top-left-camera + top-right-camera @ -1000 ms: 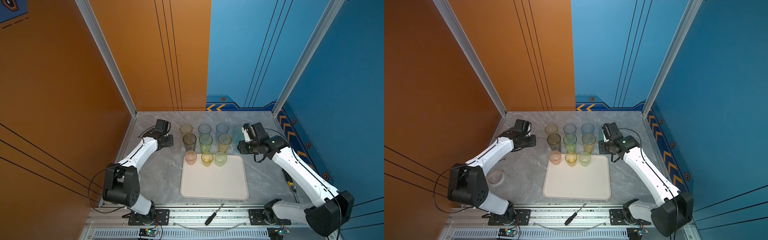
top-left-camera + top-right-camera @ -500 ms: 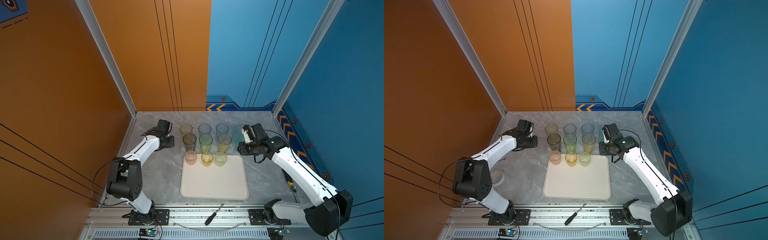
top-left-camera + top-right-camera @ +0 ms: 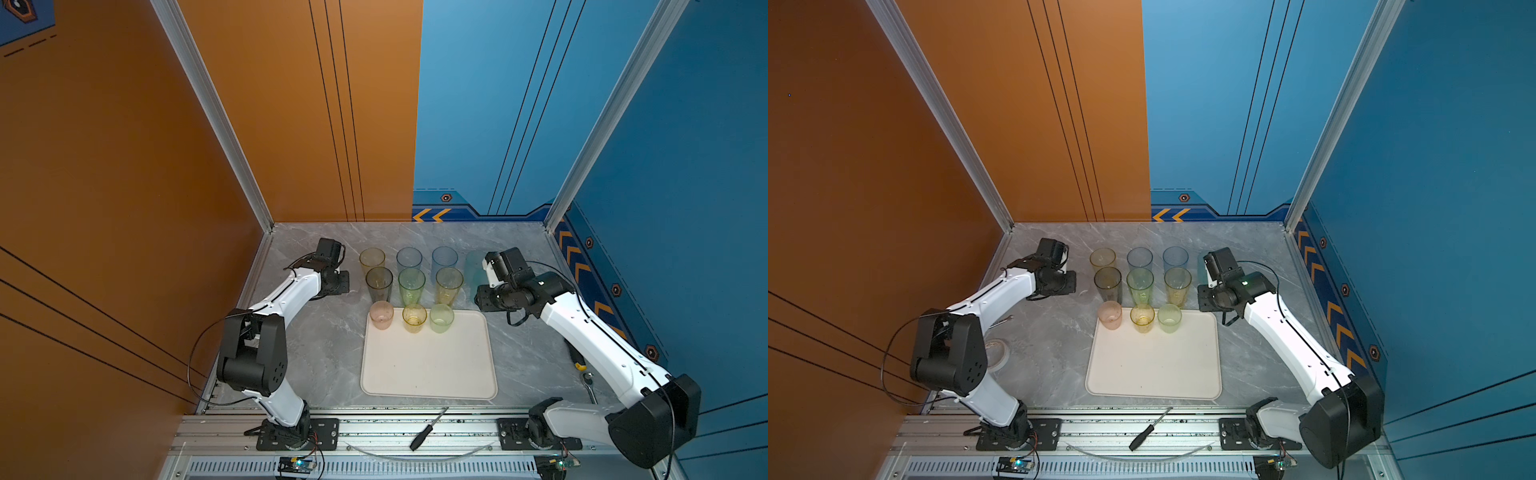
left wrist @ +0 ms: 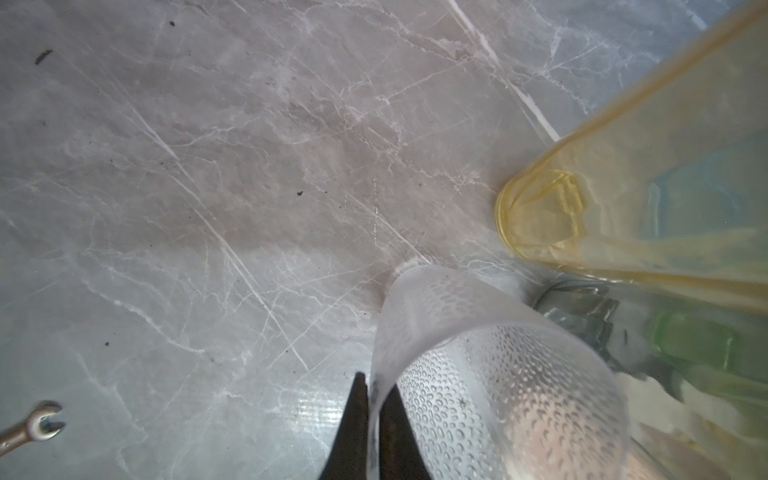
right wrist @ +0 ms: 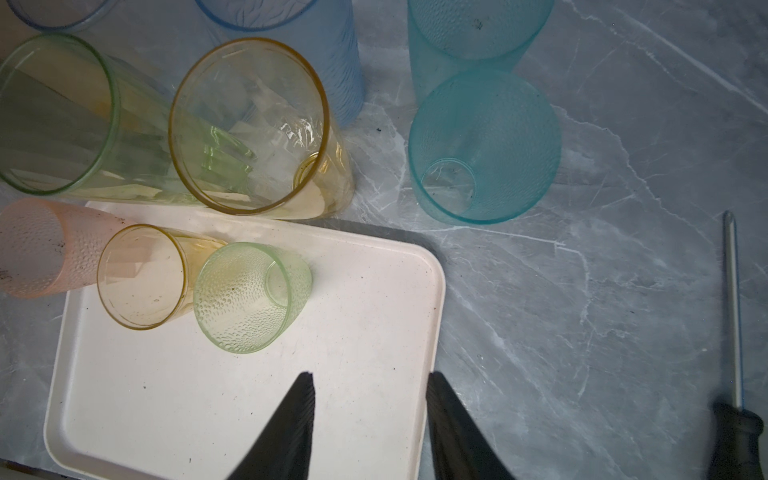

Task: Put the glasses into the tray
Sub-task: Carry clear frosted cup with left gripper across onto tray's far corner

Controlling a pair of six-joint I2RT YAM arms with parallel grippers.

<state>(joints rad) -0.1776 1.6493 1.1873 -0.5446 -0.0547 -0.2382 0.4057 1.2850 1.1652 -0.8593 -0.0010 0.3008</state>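
Observation:
In the left wrist view my left gripper [image 4: 374, 384] is shut on the rim wall of a clear dimpled glass [image 4: 498, 374], which stands on the table beside a tall yellow glass [image 4: 623, 199]. In both top views that gripper [image 3: 343, 284] sits left of the rows of glasses [image 3: 411, 284]. The cream tray [image 3: 428, 365] holds a short yellow glass [image 3: 414, 318] and a short green glass [image 3: 441, 318] at its far edge. A pink glass [image 3: 381, 315] stands at its far left corner. My right gripper [image 5: 370, 386] hangs open over the tray's far right corner, with teal glasses [image 5: 484, 145] beyond it.
A screwdriver [image 3: 428, 428] lies on the front rail and another screwdriver [image 5: 733, 374] lies on the table right of the tray. A small wrench [image 4: 37, 428] and a round ring [image 3: 996, 353] lie near the left arm. Walls close in on three sides.
My left gripper has moved slightly toward the glasses and closed on the clear glass's rim. The right arm has stayed almost still, jaws unchanged.

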